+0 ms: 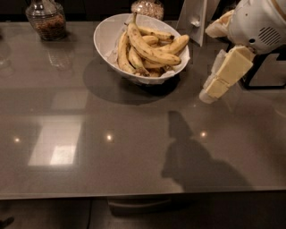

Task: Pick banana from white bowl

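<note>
The white bowl [105,37] stands at the back middle of the grey table [80,147]. It holds several yellow bananas [151,50] with brown spots; one long banana lies on top with its stem pointing up. My gripper [209,95] hangs at the right, on a white arm [259,20]. It is above the table, to the right of the bowl and a little nearer the front, and it touches neither the bowl nor the bananas. It holds nothing that I can see.
A glass jar [46,20] with dark contents stands at the back left. Another jar [147,8] stands behind the bowl. A white upright card [193,15] stands just right of the bowl. A dark frame [268,76] sits behind the arm at the right edge.
</note>
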You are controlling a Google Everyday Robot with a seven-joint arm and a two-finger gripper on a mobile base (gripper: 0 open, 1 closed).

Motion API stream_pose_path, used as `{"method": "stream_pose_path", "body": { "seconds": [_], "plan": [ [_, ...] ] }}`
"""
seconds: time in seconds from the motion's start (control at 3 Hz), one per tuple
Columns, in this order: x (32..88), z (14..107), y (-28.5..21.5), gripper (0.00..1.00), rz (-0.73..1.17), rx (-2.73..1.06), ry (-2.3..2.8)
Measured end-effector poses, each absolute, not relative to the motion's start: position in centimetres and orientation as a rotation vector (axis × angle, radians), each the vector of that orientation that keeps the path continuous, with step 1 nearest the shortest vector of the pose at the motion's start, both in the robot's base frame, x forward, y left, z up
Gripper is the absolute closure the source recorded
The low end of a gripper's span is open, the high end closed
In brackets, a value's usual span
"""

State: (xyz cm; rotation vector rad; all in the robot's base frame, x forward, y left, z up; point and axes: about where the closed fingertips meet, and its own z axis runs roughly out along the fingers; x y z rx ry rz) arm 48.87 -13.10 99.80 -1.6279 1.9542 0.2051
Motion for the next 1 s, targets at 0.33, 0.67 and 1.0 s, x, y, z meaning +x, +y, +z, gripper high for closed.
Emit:
{"method": "stream_pose_path", "body": {
  "seconds": [0.33,0.67,1.0],
  "plan": [
    [51.4,100.0,-10.6,0.0,0.271,-1.588,1.9],
    [53.8,100.5,-9.2,0.0,0.283,-1.55,1.858],
    [56.1,100.7,-8.0,0.0,0.299,-1.51,1.823]
  ]
}}
